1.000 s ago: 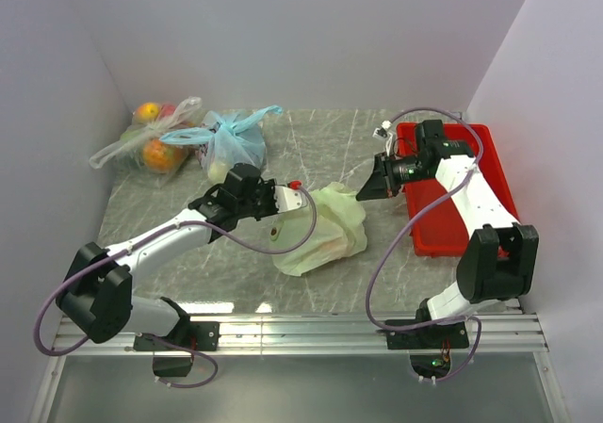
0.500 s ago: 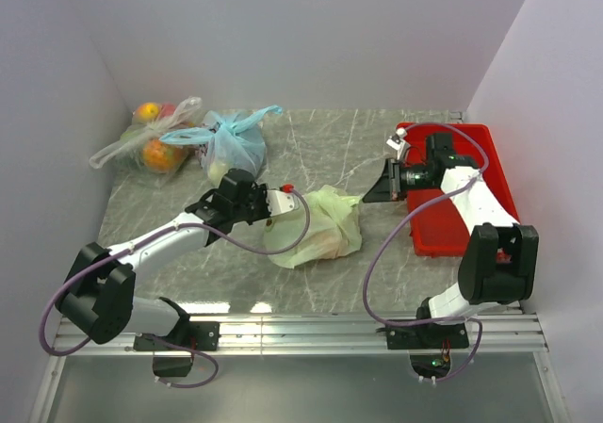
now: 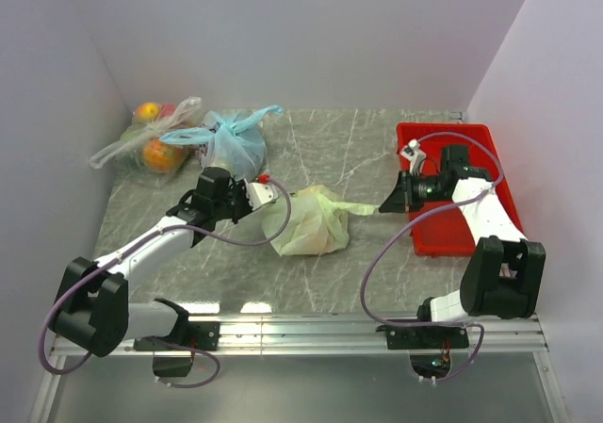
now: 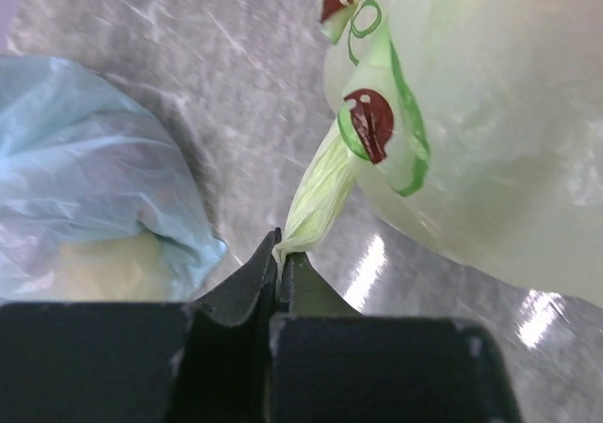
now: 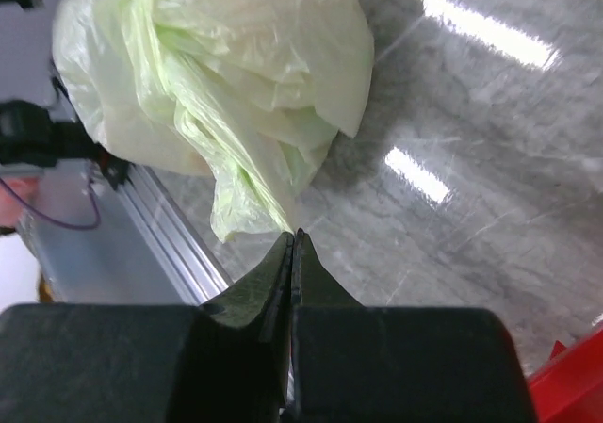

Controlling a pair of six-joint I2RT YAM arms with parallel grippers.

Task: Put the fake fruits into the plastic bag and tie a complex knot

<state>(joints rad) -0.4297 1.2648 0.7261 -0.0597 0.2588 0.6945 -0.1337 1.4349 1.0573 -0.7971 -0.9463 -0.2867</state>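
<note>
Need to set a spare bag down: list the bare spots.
Free: marble at the back between the light blue bag and the red tray; the strip between the green bag and the near rail. Crowded: back-left corner.

The plastic bag (image 3: pixel 306 223) lies on the counter (image 3: pixel 358 277) near its centre. From the bag, the left gripper (image 3: pixel 279 195) sits at 10 o'clock, clamped on one bag handle. The right gripper (image 3: pixel 384 206) sits at 3 o'clock, clamped on a strand stretched from the bag. A tray (image 3: pixel 443 242) lies beyond it at 3 o'clock. Two further bags, one knotted (image 3: pixel 231 145) and one holding fruit (image 3: pixel 151 148), lie side by side at 10 to 11 o'clock against the rear wall.
</note>
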